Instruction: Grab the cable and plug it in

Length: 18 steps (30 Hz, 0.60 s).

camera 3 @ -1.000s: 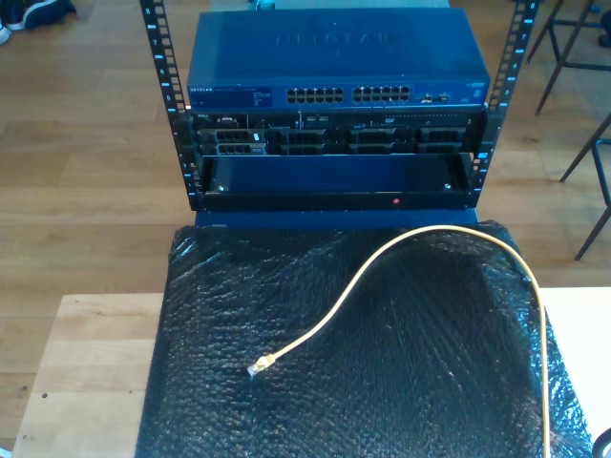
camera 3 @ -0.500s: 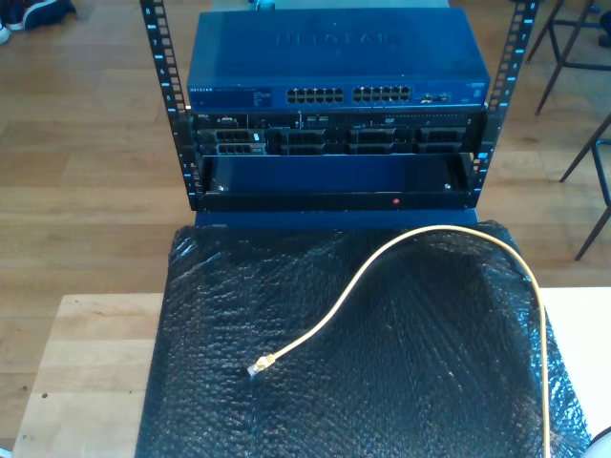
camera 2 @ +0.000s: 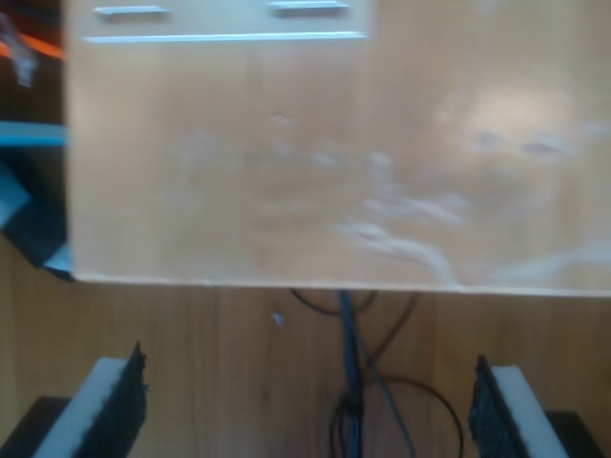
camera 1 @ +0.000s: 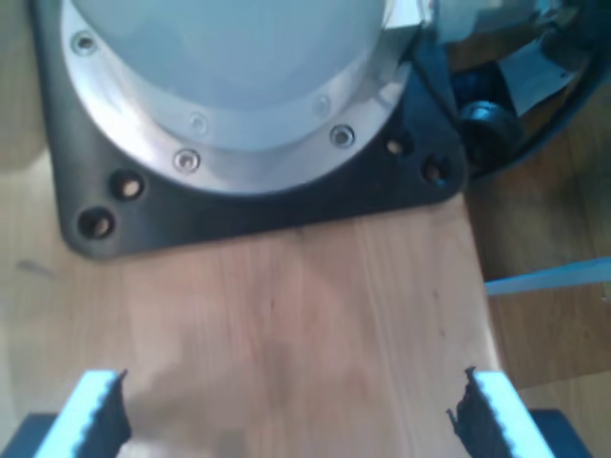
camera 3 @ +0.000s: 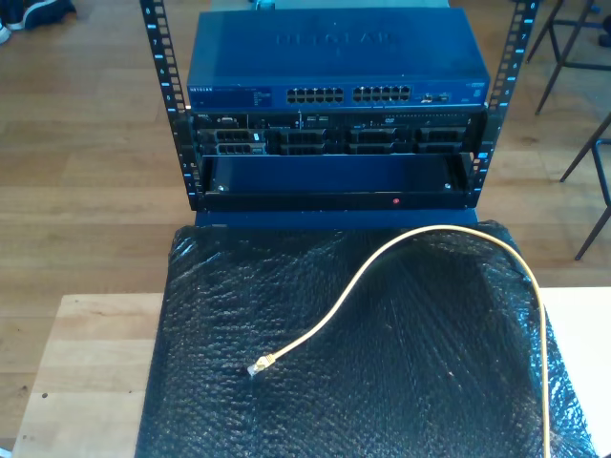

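Observation:
The pale yellow cable (camera 3: 382,262) lies in a wide arc on a black bubble-wrap mat (camera 3: 430,382); its clear plug (camera 3: 260,365) rests near the mat's middle, toward the exterior view's left. Behind the mat a blue network switch (camera 3: 334,57) sits in a rack, with a row of ports (camera 3: 348,95) facing the mat. My first gripper (camera 1: 291,425) is open over a wooden surface (camera 1: 286,305), nothing between its fingers (camera 1: 95,420). My second gripper (camera 2: 305,410) is open too, with nothing in it, above a wooden floor beside a pale table edge (camera 2: 286,277).
Black rack posts (camera 3: 162,67) flank the switch, with server units (camera 3: 334,138) under it. A round metal arm base on a black plate (camera 1: 239,95) stands ahead of my first gripper. Thin black wires (camera 2: 353,401) lie on the floor. Chair legs (camera 3: 587,153) stand at the exterior view's right.
A small pale object at the exterior view's lower right corner has slipped out of the picture. The cable and plug lie where they were.

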{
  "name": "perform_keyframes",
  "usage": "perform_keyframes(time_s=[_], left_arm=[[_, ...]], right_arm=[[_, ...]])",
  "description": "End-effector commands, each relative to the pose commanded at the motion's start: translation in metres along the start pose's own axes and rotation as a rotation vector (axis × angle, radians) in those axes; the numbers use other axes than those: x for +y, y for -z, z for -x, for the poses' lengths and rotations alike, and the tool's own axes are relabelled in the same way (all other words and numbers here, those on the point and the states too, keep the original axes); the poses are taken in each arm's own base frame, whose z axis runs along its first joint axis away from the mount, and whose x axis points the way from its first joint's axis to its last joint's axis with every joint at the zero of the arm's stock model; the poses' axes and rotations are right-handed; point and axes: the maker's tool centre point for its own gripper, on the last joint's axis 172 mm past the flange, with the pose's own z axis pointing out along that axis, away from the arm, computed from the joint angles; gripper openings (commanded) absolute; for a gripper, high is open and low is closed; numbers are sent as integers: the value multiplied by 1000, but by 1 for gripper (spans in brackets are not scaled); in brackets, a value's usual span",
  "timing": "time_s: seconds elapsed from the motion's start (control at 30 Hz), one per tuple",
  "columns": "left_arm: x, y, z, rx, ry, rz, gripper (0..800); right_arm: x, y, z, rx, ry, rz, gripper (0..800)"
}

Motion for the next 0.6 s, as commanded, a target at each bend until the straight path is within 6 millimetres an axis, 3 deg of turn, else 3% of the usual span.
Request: perform_keyframes(time_s=[0.27,0.43,0.6], left_arm=[[-16,44,-8,5,-27,61,799],[-33,64,-11,-15,-13,105,799],[-72,76,-14,-50,-1,98,799]], right_arm=[[23,42,18,-38,-63,11,799],[60,72,22,-70,-83,9,799],[96,86,6,-58,-101,-35,799]])
